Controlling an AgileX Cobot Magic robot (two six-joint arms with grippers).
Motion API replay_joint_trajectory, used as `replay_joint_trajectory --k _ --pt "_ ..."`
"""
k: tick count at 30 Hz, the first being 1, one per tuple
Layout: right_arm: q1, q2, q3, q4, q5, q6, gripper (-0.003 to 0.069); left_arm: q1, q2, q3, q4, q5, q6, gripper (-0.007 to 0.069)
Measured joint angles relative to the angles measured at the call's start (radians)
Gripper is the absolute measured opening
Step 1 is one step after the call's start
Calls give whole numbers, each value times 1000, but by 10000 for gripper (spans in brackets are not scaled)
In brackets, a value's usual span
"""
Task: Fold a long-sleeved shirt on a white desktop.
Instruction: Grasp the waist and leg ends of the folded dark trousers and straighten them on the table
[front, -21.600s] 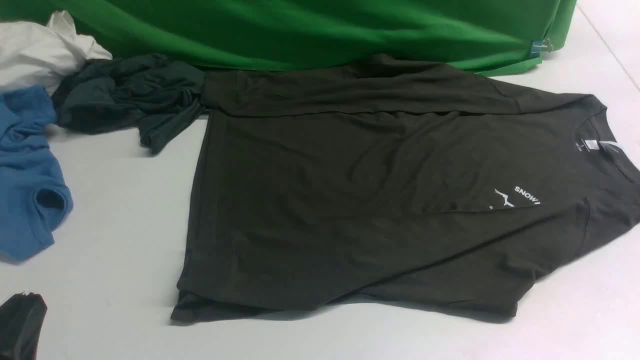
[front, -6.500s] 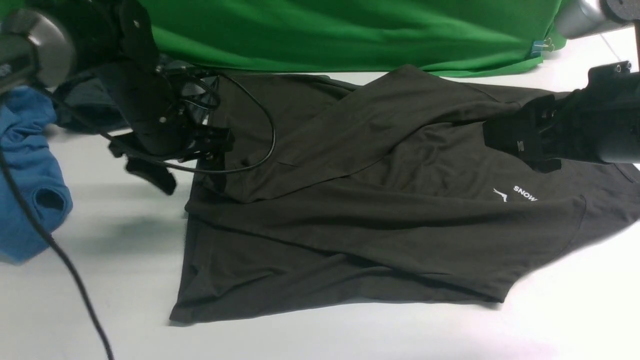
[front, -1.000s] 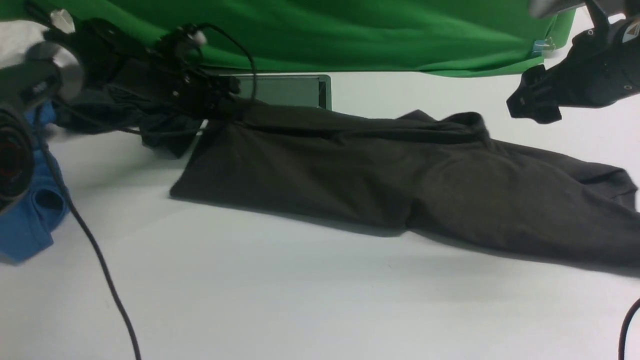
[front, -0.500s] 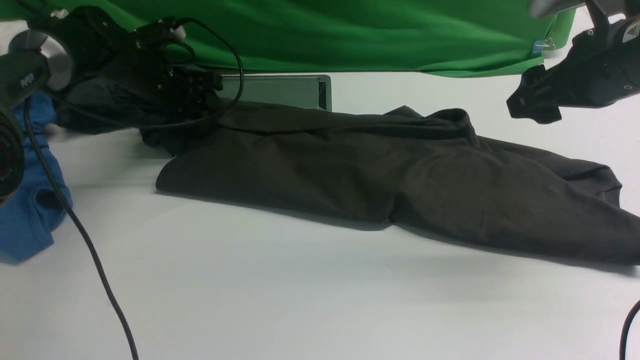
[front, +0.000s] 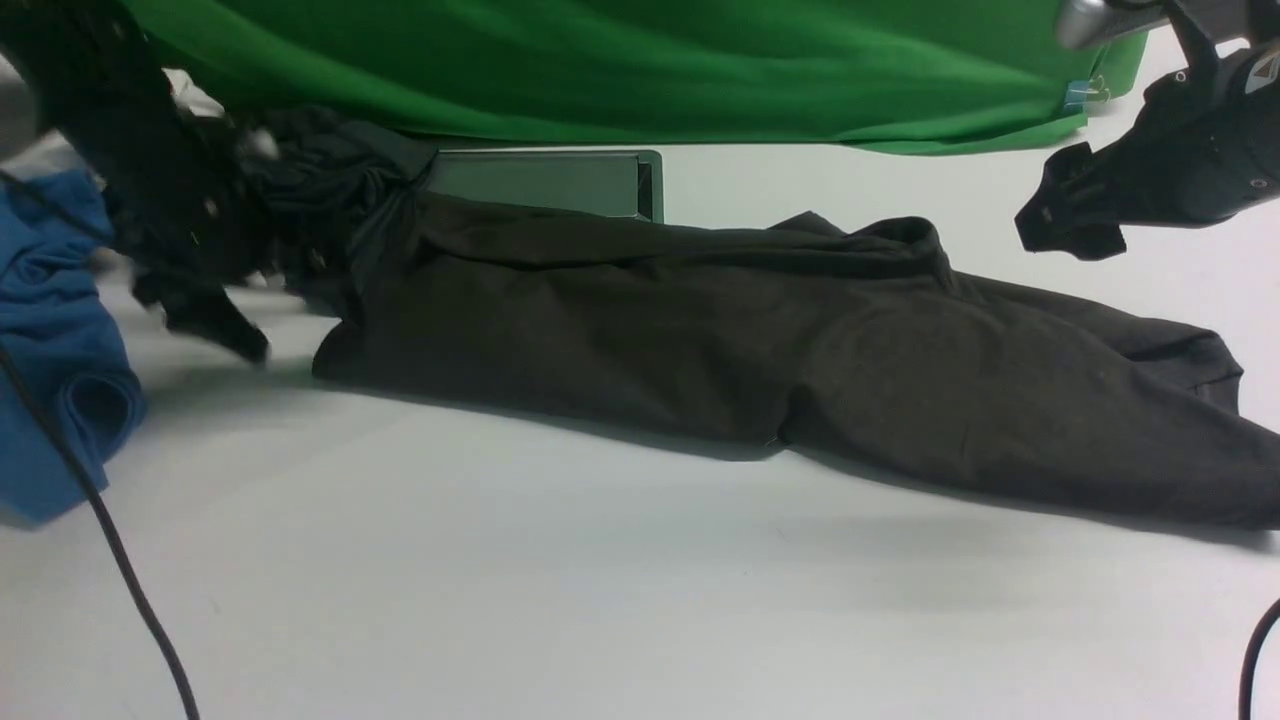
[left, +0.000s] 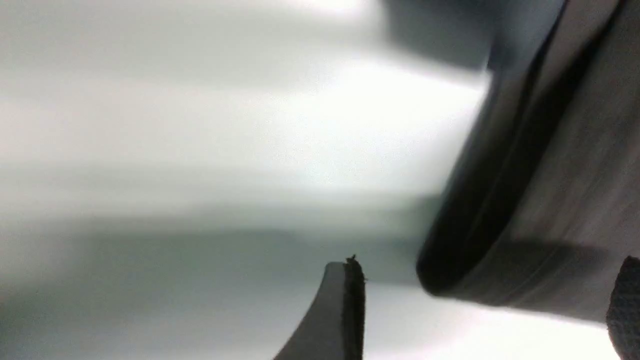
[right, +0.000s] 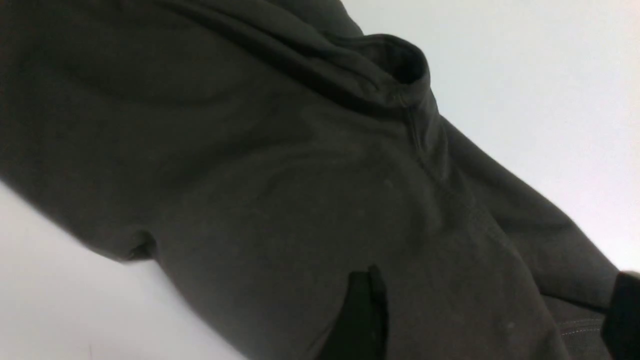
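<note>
Lying across the middle of the counter (front: 560, 560), the shirt (front: 760, 340) is folded lengthwise into a long dark band that runs from about 9 o'clock to 3 o'clock in the front view, its right end sloping nearer the camera. No print shows on the upper face. A raised fold stands up along its far edge, right of centre.

The left gripper (left: 480, 310) hangs at about 10 o'clock in the front view, blurred, at the shirt's left end. In the left wrist view its jaws stand wide apart with the rounded, folded edge of the shirt between them, close by one finger (left: 340, 310), apart from it.

The right gripper (front: 1070, 215) hovers at about 2 o'clock, above the counter and clear of the shirt's right end. Its wrist view looks down on the cloth, with both dark fingertips spread wide and empty.

A green cloth (front: 640, 60) covers the far edge at 12 o'clock, and a flat grey panel (front: 545, 183) sits just in front of it, touching the shirt's far side. A blue garment (front: 55, 340) lies at 9 o'clock, with a darker crumpled garment (front: 320, 180) between it and the shirt. A black cable (front: 110, 540) trails over the near-left counter.
</note>
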Motion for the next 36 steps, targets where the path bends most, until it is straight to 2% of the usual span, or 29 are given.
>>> replay_joint_trajectory --k 7,10,11,12,13,15,16,17,19,27,28,29,30,31,32,33,34,36 --pt "0 0 0 6 1 0 582 -19 -18 113 -101 -157 33 691" --pt "0 0 0 9 3 0 582 -18 -10 119 -138 -168 66 641" --pt "0 0 0 10 3 0 582 -17 -8 119 -165 -170 94 573" --pt "0 0 0 11 3 0 582 -17 -6 119 -174 -170 101 538" --pt "0 0 0 11 3 0 582 -17 -6 119 -174 -170 101 538" --pt "0 0 0 11 3 0 582 -17 2 120 -192 -172 128 308" --pt "0 0 0 11 3 0 582 -17 3 120 -192 -174 129 272" --pt "0 -2 0 12 3 0 582 -17 4 122 -192 -177 131 181" --pt "0 -7 0 15 3 0 582 -17 4 125 -189 -177 134 77" --pt "0 -103 2 27 9 0 577 -26 -111 288 -143 -252 130 67" --pt "0 -125 2 36 13 -2 546 -26 -158 345 -134 -282 130 67" --pt "0 -145 3 47 18 -7 473 -26 -203 417 -124 -320 127 67" --pt "0 -148 3 47 20 -8 459 -26 -219 427 -124 -336 124 67" --pt "0 -173 7 61 20 -16 332 -26 -277 502 -119 -393 117 67" --pt "0 -179 7 64 20 -19 311 -26 -285 512 -118 -402 115 67" --pt "0 -199 13 74 19 -22 172 -26 -334 585 -116 -455 111 67" --pt "0 -222 18 81 13 -26 92 -26 -399 661 -113 -535 110 67" --pt "0 -236 19 83 13 -28 57 -23 -430 703 -113 -577 108 67"
